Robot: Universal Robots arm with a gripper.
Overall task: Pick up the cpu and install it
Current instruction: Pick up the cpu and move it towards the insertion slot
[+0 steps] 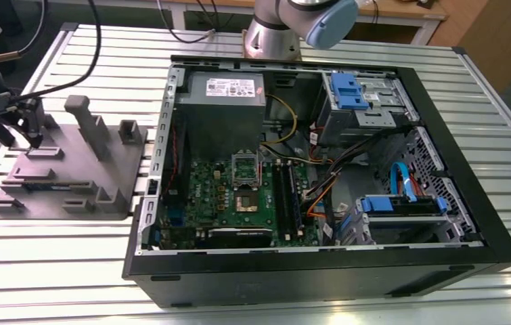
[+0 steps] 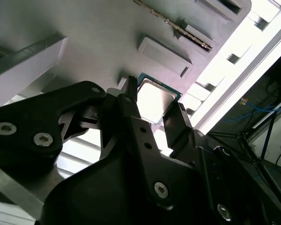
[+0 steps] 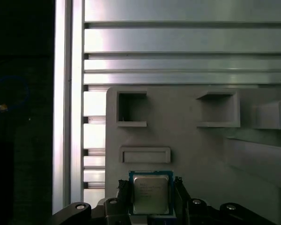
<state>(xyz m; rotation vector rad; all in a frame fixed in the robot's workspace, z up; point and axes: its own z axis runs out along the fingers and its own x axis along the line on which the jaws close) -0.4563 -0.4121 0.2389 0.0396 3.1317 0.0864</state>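
Slatted aluminium table [image 1: 57, 271], with a matte grey moulded fixture [image 3: 201, 150] at the exterior view's left. The cpu [image 3: 151, 197] is held up clear of it, a thin square with a smooth silver lid and a greenish rim, and the gripper [image 3: 152, 185] is clamped on the chip. My worry is that slick lid and those skinny edges: an off-centre or tilted squeeze could skew the chip or let it slip, and a crooked chip would be bad news for the socket [image 1: 244, 177] in the open black case [image 1: 472, 223].
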